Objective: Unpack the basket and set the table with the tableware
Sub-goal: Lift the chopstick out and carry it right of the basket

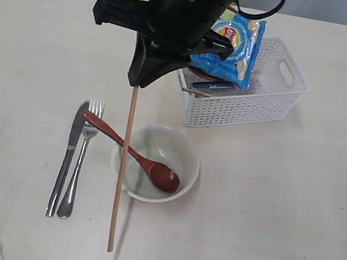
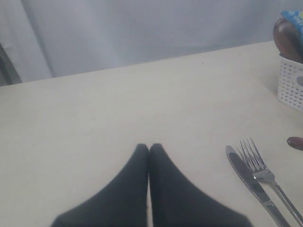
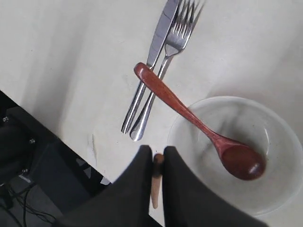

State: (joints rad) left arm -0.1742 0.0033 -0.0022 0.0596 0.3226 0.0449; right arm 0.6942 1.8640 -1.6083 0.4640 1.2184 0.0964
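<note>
1. The table-setting is running at about its midpoint, by my judgement: four pieces are lying out on the table (image 1: 292, 215) and a fifth is hanging in the grip.
2. The right gripper (image 3: 157, 161) is pinching one wooden chopstick (image 1: 121, 174) by its far end, jaws nearly together on it. The stick is pointing toward the near edge, crossing the left rim of the bowl (image 1: 186, 152). Whether its tip is touching the table cannot be told.
3. The left gripper (image 2: 149, 149) is hovering over bare table left of the cutlery, fingers pressed together and holding nothing.
4. Sitting out already:
   - one bowl in the middle
   - one spoon (image 1: 148, 164) leaning in it, handle reaching left over the fork
   - one knife (image 1: 66, 159) and one fork (image 1: 78, 168) lying side by side, left of the bowl
5. Waiting in the basket (image 1: 242, 111) at the far right:
   - one brown plate (image 2: 285, 40)
   - what is looking like a second chopstick (image 1: 196, 91) poking over the left wall
   - one blue chip bag (image 1: 236, 47), which is not tableware
6. No cup is showing clearly; something dark is lying under the bag, too hidden to name.
</note>
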